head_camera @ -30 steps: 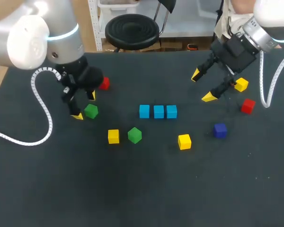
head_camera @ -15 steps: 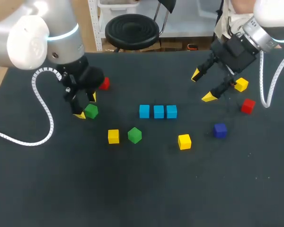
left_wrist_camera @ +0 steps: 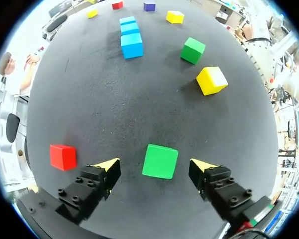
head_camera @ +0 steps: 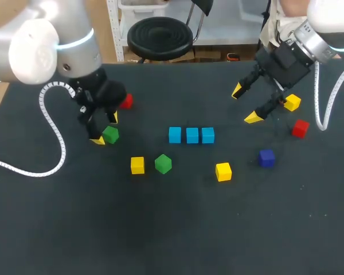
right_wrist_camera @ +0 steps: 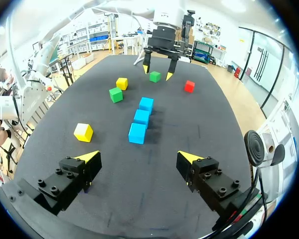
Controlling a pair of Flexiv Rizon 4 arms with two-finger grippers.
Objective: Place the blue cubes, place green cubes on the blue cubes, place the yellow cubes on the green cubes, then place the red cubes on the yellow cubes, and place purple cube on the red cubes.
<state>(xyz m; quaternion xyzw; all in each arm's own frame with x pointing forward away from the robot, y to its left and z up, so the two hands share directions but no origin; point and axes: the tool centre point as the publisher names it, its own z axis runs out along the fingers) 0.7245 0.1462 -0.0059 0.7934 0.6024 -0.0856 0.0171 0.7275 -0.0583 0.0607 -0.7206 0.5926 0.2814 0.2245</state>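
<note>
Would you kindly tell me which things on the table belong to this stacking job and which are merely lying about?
Job: blue cubes, green cubes, yellow cubes, red cubes, purple cube.
Lying about: white cable from the left arm.

The left arm, grey with a black wrist, bends down from the left side; the left end effector (head_camera: pixel 104 129) points downward, yellow-tipped fingers spread apart. The right arm slants in from the right corner; the right end effector (head_camera: pixel 245 104) is tilted, seemingly held higher, fingers wide apart.

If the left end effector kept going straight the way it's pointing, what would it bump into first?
Most likely the green cube, which sits inside the open left end effector, though depth is unclear.
</note>
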